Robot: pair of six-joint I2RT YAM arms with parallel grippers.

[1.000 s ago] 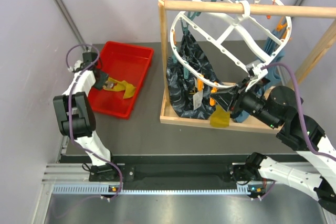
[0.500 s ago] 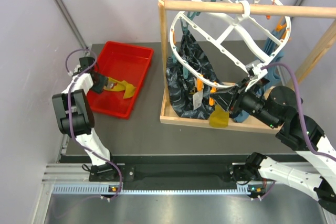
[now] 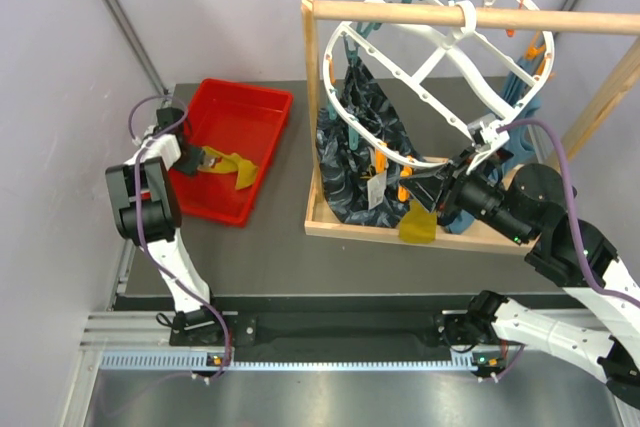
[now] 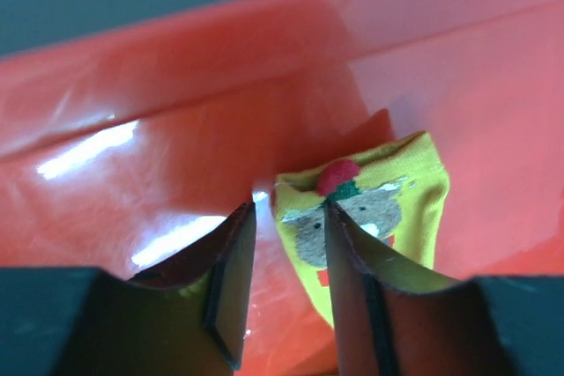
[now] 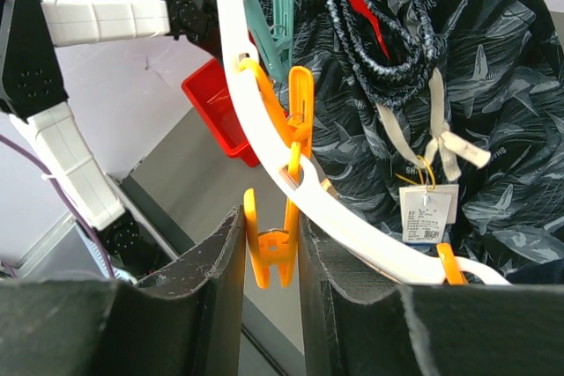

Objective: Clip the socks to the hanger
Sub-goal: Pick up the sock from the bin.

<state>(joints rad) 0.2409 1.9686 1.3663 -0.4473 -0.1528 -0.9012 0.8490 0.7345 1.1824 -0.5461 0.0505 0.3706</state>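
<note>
Dark tabletop (image 3: 270, 257): red bin (image 3: 255, 112) holds yellow sock (image 3: 236, 167) — left jaws open over it — right jaws pinch orange peg (image 5: 254, 244).

Pale lilac walls (image 3: 220, 7) enclose a dark table (image 3: 270, 257) edged by a metal rail (image 3: 120, 332).

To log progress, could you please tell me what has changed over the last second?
The left gripper moved down in the red bin, low beside the yellow sock, jaws open, nothing gripped. The right gripper stays pinched on an orange peg of the hanger; sock and hanger have not moved.
</note>
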